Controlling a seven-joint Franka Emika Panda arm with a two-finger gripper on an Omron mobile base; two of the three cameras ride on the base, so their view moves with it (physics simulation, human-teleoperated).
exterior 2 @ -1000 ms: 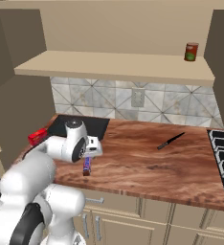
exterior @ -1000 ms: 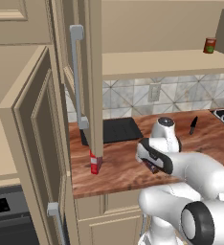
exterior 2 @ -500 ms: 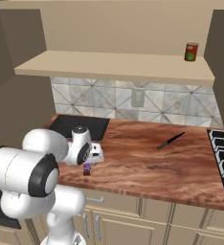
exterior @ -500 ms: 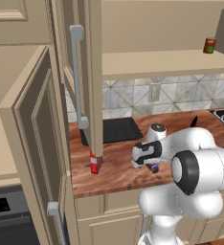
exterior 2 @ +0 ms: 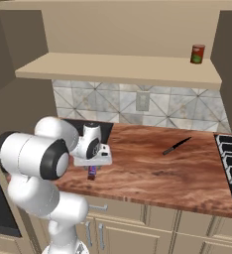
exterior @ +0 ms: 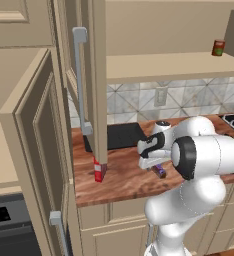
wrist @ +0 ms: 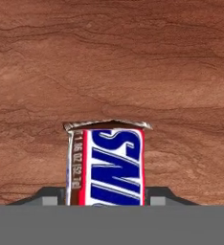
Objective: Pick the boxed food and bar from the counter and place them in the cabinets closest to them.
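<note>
Where the tool met the bar at the bottom centre of the hand view, its fingertips were in view, against the wrapper on both sides. The bar lay flat on the bench, partly hidden under the hand at lower left in the right base view. The boxed food stood near the bench's front edge, half behind the open cabinet door. A knife lay well apart, open wood between. A can sat on the shelf, upper right.
</note>
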